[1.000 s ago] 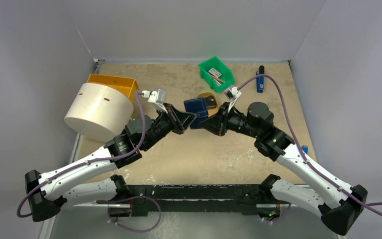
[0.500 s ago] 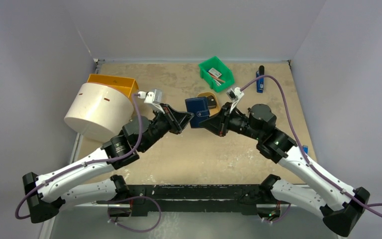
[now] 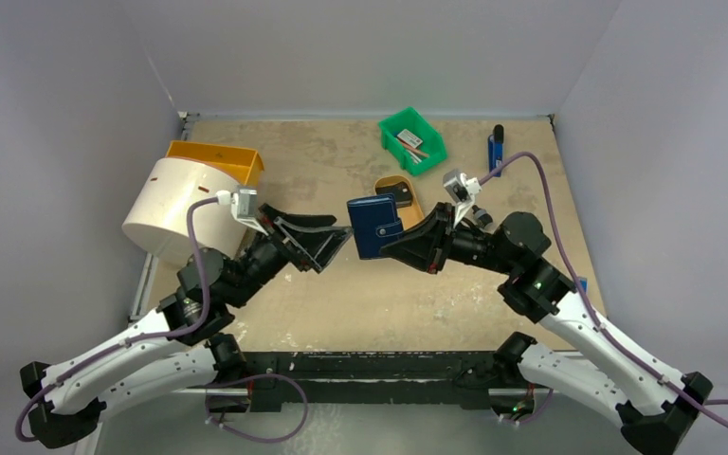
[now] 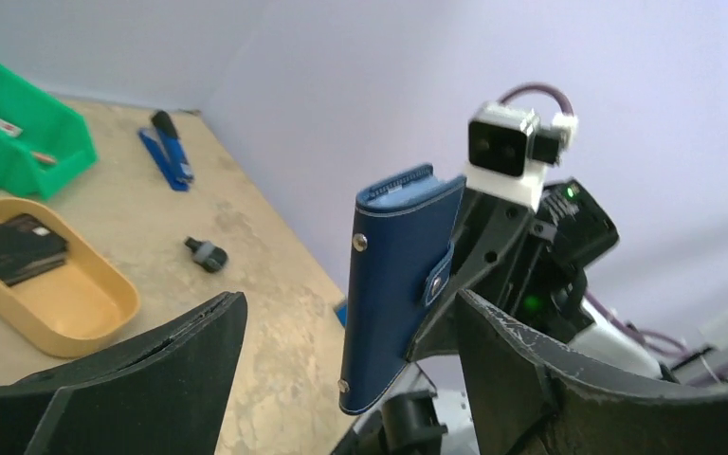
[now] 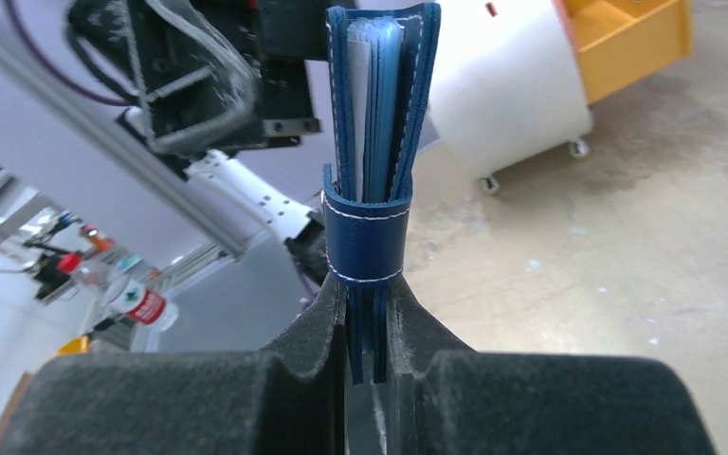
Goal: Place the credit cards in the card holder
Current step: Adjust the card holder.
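My right gripper (image 5: 368, 296) is shut on the lower edge of the navy-blue card holder (image 5: 380, 114) and holds it upright above the table. Its strap is snapped round it. Pale blue and white edges show between its covers; I cannot tell whether they are credit cards or lining. No loose credit cards are in view. From above, the card holder (image 3: 373, 227) hangs in front of the right gripper (image 3: 396, 248), and my left gripper (image 3: 330, 248) stands open just to its left, apart from it. In the left wrist view the card holder (image 4: 400, 284) stands beyond my spread fingers (image 4: 180, 351).
A tan oval tray (image 3: 413, 203) with a black block (image 3: 400, 194) lies behind the holder. Farther back are a green bin (image 3: 412, 140) and a blue stapler (image 3: 496, 152). A white drum (image 3: 188, 210) and an orange bin (image 3: 218, 158) stand at the left. A small black part (image 4: 206, 254) lies on the table.
My left gripper has opened and drawn back to the left, away from the card holder. The right gripper has carried the holder a little nearer.
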You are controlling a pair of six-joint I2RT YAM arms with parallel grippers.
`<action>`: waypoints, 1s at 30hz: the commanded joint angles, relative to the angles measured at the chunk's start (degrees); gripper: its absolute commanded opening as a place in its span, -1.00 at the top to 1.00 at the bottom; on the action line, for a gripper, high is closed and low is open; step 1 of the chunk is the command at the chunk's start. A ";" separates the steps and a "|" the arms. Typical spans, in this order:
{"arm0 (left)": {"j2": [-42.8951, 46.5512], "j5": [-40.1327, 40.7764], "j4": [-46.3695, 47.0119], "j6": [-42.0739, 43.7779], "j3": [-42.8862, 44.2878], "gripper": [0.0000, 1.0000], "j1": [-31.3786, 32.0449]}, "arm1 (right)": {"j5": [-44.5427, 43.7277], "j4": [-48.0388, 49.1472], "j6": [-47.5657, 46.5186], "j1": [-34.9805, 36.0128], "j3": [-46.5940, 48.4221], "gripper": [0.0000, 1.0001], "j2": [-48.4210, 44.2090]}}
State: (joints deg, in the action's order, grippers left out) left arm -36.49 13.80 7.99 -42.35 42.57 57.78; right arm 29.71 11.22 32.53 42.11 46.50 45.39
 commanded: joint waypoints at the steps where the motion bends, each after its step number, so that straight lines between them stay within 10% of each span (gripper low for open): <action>1: -1.65 -12.94 9.86 0.87 -1.68 -0.59 -0.01 | 9.16 12.58 5.20 0.41 0.22 1.00 -0.57; 11: -3.16 -18.62 11.15 0.30 0.23 -0.29 -0.10 | 11.64 22.44 11.94 0.36 -0.53 1.00 2.35; 21: -4.65 -18.14 9.94 -0.16 1.98 0.96 -0.10 | 10.60 20.77 11.77 0.40 -0.45 1.00 3.45; 27: -2.40 -9.46 6.53 -1.20 0.25 1.00 -0.12 | 0.59 4.09 3.25 0.40 1.40 -0.56 -0.49; 30: -1.22 -5.23 5.62 -3.47 -0.95 1.00 -0.06 | -4.32 1.18 1.72 0.37 0.14 -0.64 -2.30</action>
State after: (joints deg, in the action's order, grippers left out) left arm -40.05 1.52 12.21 -43.16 41.95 57.78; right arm 33.36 18.55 39.20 42.30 45.60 45.84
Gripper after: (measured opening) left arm 0.095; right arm 0.807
